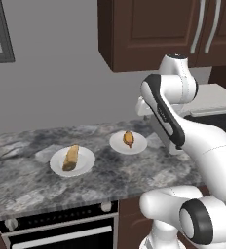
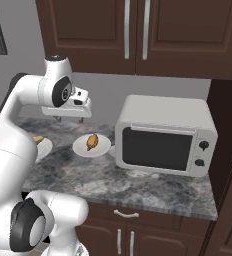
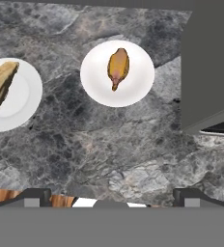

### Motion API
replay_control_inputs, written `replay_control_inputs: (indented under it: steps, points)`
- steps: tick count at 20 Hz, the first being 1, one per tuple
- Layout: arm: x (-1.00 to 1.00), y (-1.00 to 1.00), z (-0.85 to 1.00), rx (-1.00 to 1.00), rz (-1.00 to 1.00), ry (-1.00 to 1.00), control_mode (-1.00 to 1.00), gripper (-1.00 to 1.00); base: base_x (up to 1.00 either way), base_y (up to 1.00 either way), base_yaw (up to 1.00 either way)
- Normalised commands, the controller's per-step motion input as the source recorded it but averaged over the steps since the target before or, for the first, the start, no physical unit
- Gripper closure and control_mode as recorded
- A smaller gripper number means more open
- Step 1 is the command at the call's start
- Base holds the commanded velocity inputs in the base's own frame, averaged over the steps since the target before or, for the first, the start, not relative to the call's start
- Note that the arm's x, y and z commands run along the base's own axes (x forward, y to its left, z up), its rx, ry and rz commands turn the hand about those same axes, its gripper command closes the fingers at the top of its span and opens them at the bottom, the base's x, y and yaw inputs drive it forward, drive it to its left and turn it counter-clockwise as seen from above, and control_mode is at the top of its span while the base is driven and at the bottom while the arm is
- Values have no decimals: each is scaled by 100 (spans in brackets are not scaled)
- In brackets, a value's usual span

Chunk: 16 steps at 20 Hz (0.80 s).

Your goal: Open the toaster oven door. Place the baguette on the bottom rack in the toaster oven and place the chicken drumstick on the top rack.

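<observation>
hanging above the grey marbled surface (image 3: 109,159), the tool (image 3: 112,198) points straight down with its jaws spread wide and nothing between them; in the hand view its two dark fingertips (image 3: 34,197) sit far apart at the bottom edge. in the right base view the tool (image 2: 70,119) hovers over the surface, left of the toaster oven and well apart from it, not touching anything. just past the fingertips lies bare stone, and beyond that two white plates. the nearer-left plate (image 1: 72,161) carries the baguette (image 1: 71,157), a tan chunk lying lengthwise with a paler face. the other plate (image 3: 117,73) holds the chicken drumstick (image 3: 118,66), glossy orange-brown, its darker narrow end pointing toward the tool. that plate stands between the baguette's plate and the toaster oven (image 2: 165,134), near the oven's left side. the toaster oven door (image 2: 158,148) is shut, its dark glass upright and its grey bar handle (image 2: 162,130) along the top edge. behind, dark wooden cabinets (image 2: 138,35) hang on the grey wall.
</observation>
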Motion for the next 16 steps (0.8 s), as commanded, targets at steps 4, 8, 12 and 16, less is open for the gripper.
replay_control_inputs:
  steps: [4, 8, 12, 16]
  points:
    - [0, 0, 0, 0, 0, 0, -100, -100, 0, 0, 0]
    - [0, 0, 0, 0, 0, 0, -100, -100, 0, 0, 0]
    - [0, 0, 0, 0, 0, 0, -100, -100, 0, 0, 0]
    - [0, 0, 0, 0, 0, 0, -100, -100, 0, 0, 0]
